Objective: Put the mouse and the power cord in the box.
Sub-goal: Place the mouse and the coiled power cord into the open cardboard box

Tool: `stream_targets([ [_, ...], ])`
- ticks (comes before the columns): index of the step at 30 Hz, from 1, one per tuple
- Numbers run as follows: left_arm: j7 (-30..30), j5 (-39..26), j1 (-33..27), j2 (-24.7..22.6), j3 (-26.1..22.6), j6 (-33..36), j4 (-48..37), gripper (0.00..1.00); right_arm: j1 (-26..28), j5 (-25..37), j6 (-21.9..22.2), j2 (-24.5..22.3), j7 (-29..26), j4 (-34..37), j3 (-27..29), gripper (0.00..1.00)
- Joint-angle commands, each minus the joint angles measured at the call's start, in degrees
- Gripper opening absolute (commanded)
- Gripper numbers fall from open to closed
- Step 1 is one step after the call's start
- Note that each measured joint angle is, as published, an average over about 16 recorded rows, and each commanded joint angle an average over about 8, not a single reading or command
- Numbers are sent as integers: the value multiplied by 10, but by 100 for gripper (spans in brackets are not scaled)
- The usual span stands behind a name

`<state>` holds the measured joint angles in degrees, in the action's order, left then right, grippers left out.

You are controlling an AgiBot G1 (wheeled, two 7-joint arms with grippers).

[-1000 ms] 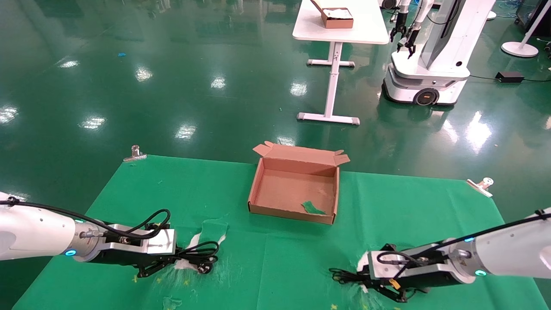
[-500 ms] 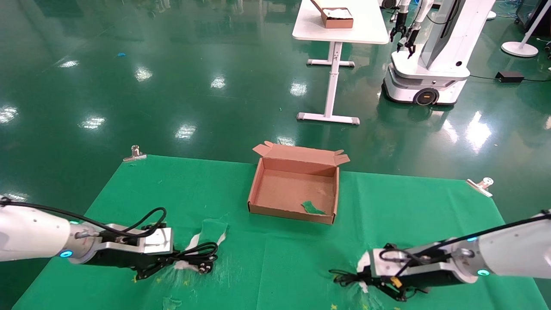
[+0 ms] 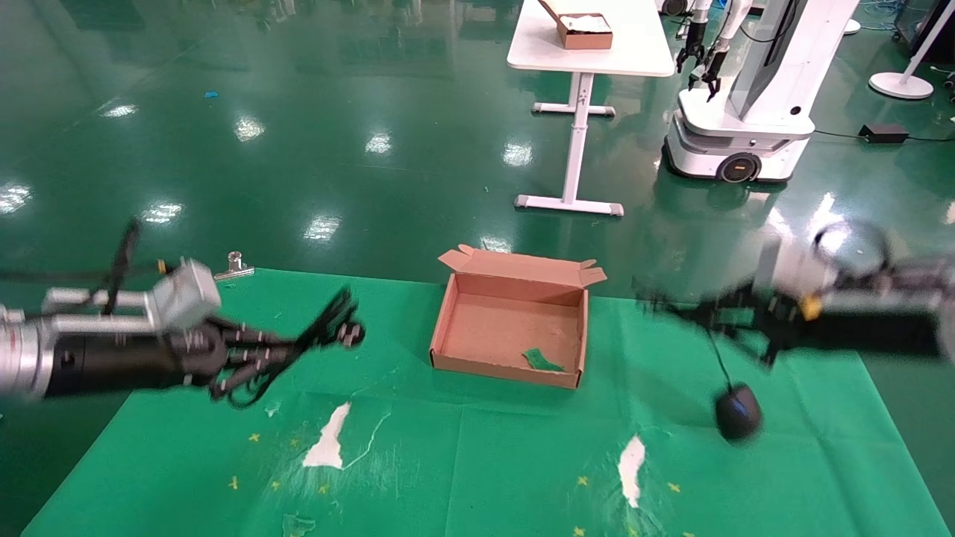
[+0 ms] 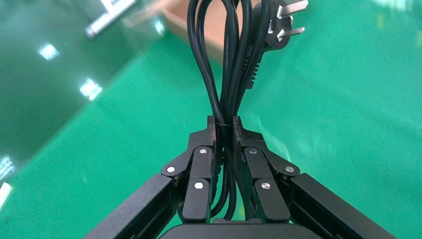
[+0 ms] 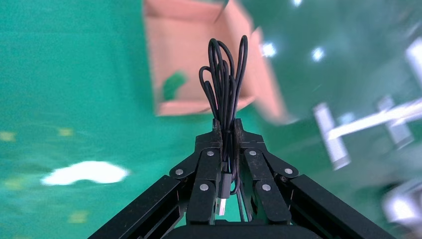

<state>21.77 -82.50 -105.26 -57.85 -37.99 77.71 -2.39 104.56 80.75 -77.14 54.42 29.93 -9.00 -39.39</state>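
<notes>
Left of the box (image 3: 511,321), the left claw (image 3: 295,347) clamps the looped power cord (image 4: 231,64) aloft, while the right claw (image 3: 671,309) pinches the cable with the mouse (image 3: 739,412) dangling, likely to swing and miss.

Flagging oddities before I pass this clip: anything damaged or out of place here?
Yes. The green cloth is worn through to white in two patches near the front edge. A torn green scrap lies inside the box. The mouse dangles by its cable from the right gripper.
</notes>
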Motion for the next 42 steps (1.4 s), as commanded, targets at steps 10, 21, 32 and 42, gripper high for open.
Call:
stream_targets([
  [10,-45,50,-46,-98,34,-100,-9,0,40,-8,61,95,0,-49,6,0],
  [21,-30,54,-71,-151,35,-203,15,0,-30,-20,302,231,35,34,16,0],
  [32,-8,32,-69,-109,20,-149,18,0,-90,-34,342,236,11,0,-3,81],
  [42,-4,21,-65,-139,12,-168,24,0,-91,-50,347,230,0,7,-16,100],
])
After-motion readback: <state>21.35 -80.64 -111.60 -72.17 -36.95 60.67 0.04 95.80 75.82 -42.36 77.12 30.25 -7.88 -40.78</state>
